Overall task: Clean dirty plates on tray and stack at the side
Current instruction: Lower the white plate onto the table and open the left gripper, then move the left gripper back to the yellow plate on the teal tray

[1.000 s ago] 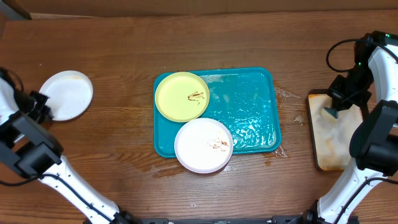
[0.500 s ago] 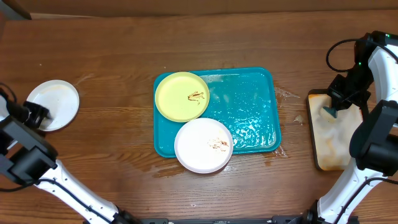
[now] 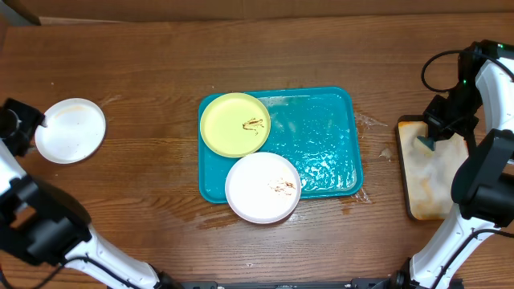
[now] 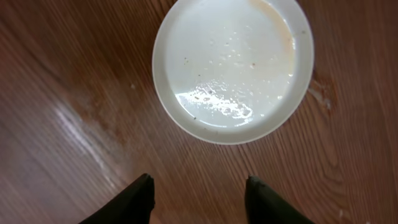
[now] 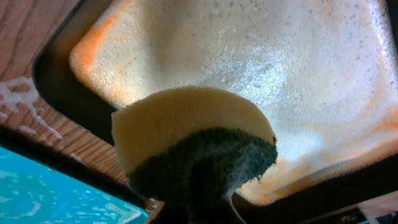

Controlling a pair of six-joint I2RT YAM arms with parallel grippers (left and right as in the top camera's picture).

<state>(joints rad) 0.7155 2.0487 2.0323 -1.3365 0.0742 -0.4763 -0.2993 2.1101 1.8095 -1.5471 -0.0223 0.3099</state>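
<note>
Three plates are seen. A white plate (image 3: 71,130) is set on the counter (image 3: 144,56) at the far left, well apart from the teal tray (image 3: 321,132). A wet sheen and a faint orange tinge near its rim are shown in the left wrist view. The yellow-green plate (image 3: 234,124) is laid in the tray's rear left corner, marked with a brown smear. The second white plate (image 3: 263,186), likewise smeared, is placed over the tray's front rim, partly overhanging the counter. The left gripper (image 4: 199,196) is held just beside the far-left plate, its jaws partly open with nothing between them. The right gripper (image 3: 432,138) is clamped on a yellow-and-green sponge (image 5: 186,143) above the foamy small tray (image 3: 438,193).
</note>
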